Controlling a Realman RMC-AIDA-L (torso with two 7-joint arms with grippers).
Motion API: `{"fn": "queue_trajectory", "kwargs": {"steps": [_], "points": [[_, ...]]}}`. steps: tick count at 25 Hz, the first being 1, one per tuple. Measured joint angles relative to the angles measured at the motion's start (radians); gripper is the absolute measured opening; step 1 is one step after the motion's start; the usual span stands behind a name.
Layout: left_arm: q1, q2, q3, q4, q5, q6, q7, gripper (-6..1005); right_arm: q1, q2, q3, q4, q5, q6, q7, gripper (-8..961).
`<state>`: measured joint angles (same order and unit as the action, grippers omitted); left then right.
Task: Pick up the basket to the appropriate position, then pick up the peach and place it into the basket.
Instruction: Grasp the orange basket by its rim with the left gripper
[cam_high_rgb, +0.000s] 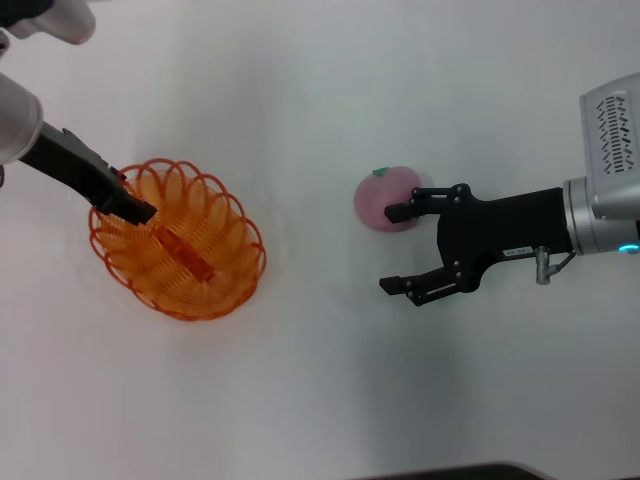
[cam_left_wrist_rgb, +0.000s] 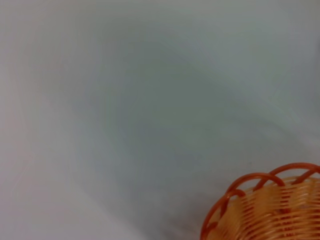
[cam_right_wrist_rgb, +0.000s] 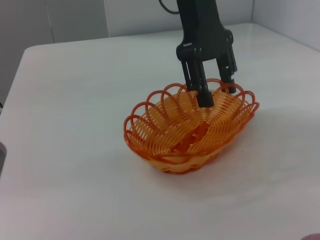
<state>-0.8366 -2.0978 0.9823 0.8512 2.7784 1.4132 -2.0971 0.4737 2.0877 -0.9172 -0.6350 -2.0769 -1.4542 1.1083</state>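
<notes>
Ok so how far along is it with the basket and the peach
The basket sits on the table, with the left gripper straddling its rim, one finger inside and one outside. The right gripper is open beside the peach, not yet closed on it. Left: grasping the peach and dropping it in the basket.

Both hands black: right hand, left hand. Right wrist silver, vent slots, cyan LED.

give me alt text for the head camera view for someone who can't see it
The right gripper is open beside a pink peach on a white table, one finger at the fruit's near side. To the left, the left gripper straddles the rim of an orange wicker basket.
</notes>
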Motion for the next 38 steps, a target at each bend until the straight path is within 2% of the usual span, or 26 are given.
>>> {"fn": "queue_trajectory", "kwargs": {"steps": [5, 19, 28, 32, 38], "points": [[0.001, -0.009, 0.005, 0.008, 0.001, -0.021, -0.010, 698, 0.001, 0.001, 0.000, 0.000, 0.000, 0.000, 0.000, 942], [0.000, -0.008, 0.009, 0.009, 0.001, -0.025, -0.019, 105, 0.001, 0.002, 0.000, 0.000, 0.000, -0.002, 0.001, 942], [-0.019, 0.002, 0.000, 0.012, 0.001, -0.014, -0.089, 100, 0.002, 0.002, 0.000, 0.000, 0.000, -0.001, 0.001, 941], [-0.039, 0.028, -0.016, 0.008, -0.006, 0.028, -0.198, 92, 0.002, 0.002, 0.000, 0.000, 0.001, -0.002, 0.002, 941], [-0.085, 0.073, -0.120, -0.030, -0.008, 0.162, -0.358, 75, 0.002, 0.002, 0.000, 0.000, 0.002, -0.003, 0.003, 941]]}}
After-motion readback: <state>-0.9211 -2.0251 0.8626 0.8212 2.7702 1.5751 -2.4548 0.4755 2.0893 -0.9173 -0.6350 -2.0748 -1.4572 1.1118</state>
